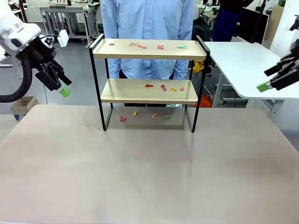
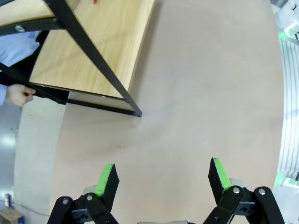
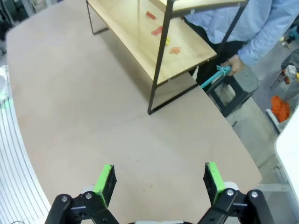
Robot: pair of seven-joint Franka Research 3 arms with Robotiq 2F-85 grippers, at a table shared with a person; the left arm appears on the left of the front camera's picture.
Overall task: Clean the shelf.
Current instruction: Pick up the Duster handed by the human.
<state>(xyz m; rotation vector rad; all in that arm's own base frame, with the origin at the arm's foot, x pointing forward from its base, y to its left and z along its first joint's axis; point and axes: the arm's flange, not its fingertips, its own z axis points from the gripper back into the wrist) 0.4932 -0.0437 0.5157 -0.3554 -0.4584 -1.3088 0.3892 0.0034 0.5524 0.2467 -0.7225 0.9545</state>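
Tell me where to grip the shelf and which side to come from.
Probably the raised black end rail at the right end of the shelf, from above with the right gripper: it is thin, bare and stands above the top board, while the boards look too wide for the fingers.

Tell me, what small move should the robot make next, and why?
Probably bring the left hand in toward the shelf. Both it and the right hand hang open and empty, out at the sides, while coloured scraps litter both boards and the table beneath.
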